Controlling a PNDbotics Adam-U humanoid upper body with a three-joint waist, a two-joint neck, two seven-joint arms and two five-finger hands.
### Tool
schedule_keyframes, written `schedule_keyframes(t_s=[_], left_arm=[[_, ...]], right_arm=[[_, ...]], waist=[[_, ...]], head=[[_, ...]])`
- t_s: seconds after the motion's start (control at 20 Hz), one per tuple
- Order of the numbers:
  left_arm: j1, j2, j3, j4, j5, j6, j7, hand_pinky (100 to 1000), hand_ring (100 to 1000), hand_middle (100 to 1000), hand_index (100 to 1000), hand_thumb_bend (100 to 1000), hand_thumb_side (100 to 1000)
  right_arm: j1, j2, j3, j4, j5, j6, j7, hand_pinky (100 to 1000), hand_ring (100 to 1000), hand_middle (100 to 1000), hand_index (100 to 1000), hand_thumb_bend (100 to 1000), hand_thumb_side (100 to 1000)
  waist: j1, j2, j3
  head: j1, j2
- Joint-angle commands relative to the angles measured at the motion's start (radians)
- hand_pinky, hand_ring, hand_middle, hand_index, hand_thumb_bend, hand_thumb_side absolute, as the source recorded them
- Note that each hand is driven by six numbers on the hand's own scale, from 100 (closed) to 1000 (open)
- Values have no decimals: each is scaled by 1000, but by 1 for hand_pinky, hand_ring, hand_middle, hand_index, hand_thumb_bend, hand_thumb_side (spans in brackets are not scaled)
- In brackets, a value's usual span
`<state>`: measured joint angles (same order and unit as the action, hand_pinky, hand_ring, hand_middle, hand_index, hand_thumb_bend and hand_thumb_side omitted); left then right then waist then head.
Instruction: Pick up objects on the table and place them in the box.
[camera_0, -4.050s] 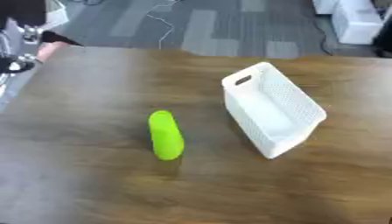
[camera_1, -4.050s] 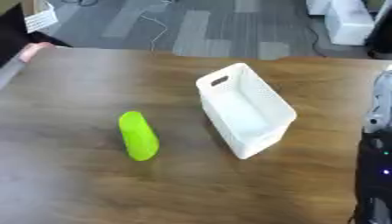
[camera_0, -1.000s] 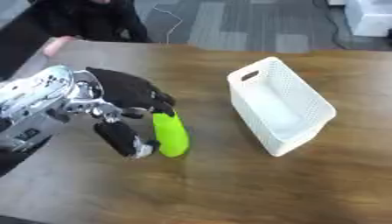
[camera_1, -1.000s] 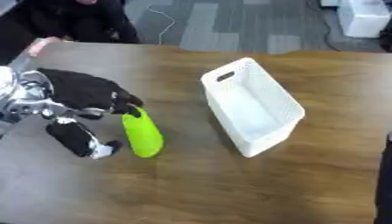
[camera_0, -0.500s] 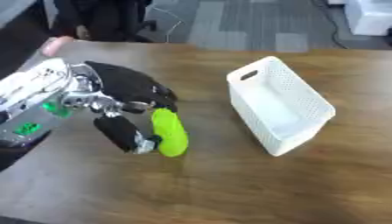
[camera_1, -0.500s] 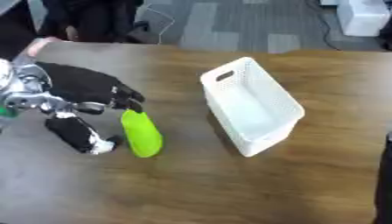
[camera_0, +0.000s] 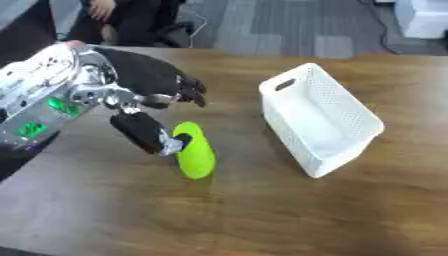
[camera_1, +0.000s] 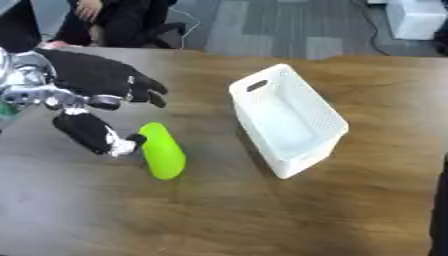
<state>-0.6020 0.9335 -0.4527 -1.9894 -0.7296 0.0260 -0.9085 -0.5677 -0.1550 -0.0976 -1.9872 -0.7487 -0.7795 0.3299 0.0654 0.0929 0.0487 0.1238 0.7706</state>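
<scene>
The left hand reaches in from the left of the frame, black-gloved on a silver forearm, and hangs over the table at centre-left. It is spread open: the fingers point toward the right, curled only slightly, and the thumb hangs down with its tip against the left side of the green object. Nothing is gripped. The green object, an elongated rounded shape, stands upright on the wooden table just below the fingers, its long axis running roughly up and down the frame. To its right, apart from it, stands the white perforated box, set askew with a handle slot at its upper-left end. Its inside shows only white walls and floor. The right hand does not show.
</scene>
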Motion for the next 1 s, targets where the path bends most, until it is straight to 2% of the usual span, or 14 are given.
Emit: schedule_keyframes(t_s=[0.05,0.35,1.0], left_arm=[[-3,11,3,-11,-26,37,1,1000,1000,1000,969,662,834],[14,10,0,-11,-38,100,1,1000,1000,1000,972,655,842],[35,17,-44,-11,-21,130,1,1000,1000,1000,984,715,867]], right_arm=[[-22,2,5,-13,-3,-79,80,275,318,361,491,100,1000],[-25,7,6,-13,-5,-78,80,275,318,361,492,100,1000],[-34,17,12,-13,-10,-75,83,274,318,361,491,100,1000]], waist=[[-1,-7,-3],[-2,-3,-8],[0,2,-20]], head=[[16,-1],[19,-1],[16,-1]])
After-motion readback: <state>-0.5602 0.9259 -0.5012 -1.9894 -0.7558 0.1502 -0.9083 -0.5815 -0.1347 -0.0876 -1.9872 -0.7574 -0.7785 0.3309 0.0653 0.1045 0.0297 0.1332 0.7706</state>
